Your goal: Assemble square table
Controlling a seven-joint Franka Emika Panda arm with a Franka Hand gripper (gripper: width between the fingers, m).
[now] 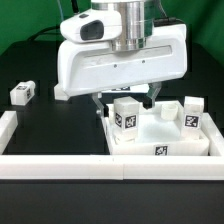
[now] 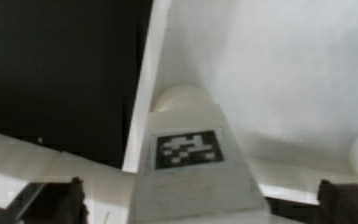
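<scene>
White leg (image 2: 190, 130) (tagged) stands inside spread pincer (image 2: 197, 200), gaps both sides.

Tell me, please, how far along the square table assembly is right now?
Apparently done: the centre leg and the corner leg stand upright on the tabletop; how firmly they sit is not visible. In hand: the open end effector hangs around the centre leg, holding nothing. Remaining: the loose leg lies apart at the exterior view's left; a fourth leg partly shows behind the gripper's left end.
</scene>
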